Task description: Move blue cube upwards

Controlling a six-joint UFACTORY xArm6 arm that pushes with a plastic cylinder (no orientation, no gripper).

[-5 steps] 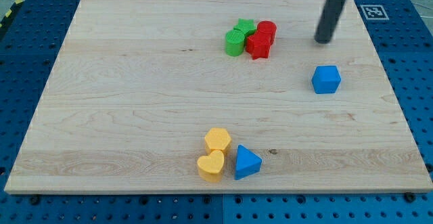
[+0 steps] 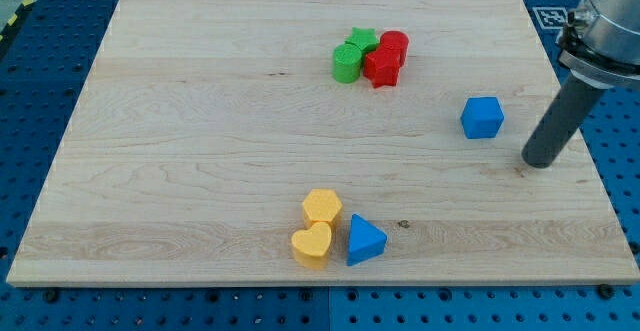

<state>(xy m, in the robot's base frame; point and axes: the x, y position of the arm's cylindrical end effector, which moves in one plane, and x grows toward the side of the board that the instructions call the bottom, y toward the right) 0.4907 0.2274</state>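
The blue cube (image 2: pixel 482 117) sits on the wooden board (image 2: pixel 200 151) at the view's right, middle height. My tip (image 2: pixel 539 161) touches the board to the right of the cube and slightly lower, about a cube's width away from it. The dark rod rises from the tip toward the view's upper right.
A cluster of two green blocks (image 2: pixel 350 56) and two red blocks (image 2: pixel 386 59) lies near the top centre. Two yellow blocks, one a heart (image 2: pixel 312 244) and one a hexagon (image 2: pixel 322 207), and a blue triangle (image 2: pixel 365 239) lie near the bottom centre.
My tip has moved from above the blue cube down and to the right, and is now at the cube's lower right. No block has moved.
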